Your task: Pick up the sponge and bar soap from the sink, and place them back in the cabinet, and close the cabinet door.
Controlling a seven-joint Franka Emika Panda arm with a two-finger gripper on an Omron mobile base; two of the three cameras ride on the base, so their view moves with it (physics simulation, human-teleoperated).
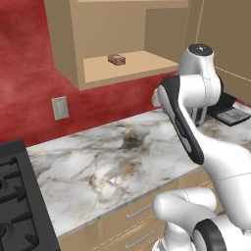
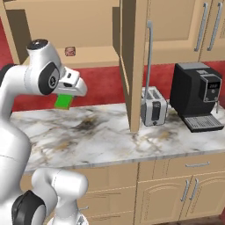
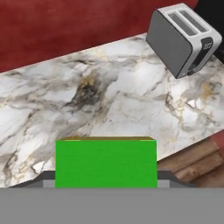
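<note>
My gripper (image 2: 64, 97) is shut on the bright green sponge (image 2: 63, 102), held in the air above the marble counter (image 2: 105, 132) and below the cabinet (image 2: 88, 26). The hand view has the sponge (image 3: 106, 162) between my gripper's (image 3: 106, 180) dark tips, with the counter far beneath. The reddish-brown bar soap (image 1: 116, 59) lies on the cabinet's shelf (image 1: 137, 66), also seen as the bar soap (image 2: 70, 51) from the right. The cabinet door (image 2: 132, 66) stands open, edge-on, with its long silver handle (image 2: 149, 57). The sink is out of view.
A steel toaster (image 2: 154, 106) and a black coffee machine (image 2: 197, 94) stand on the counter right of the open door. A black stove (image 1: 14, 196) borders the counter's left end. A wall outlet (image 1: 60, 108) sits on the red wall. Drawers (image 2: 193, 166) run below.
</note>
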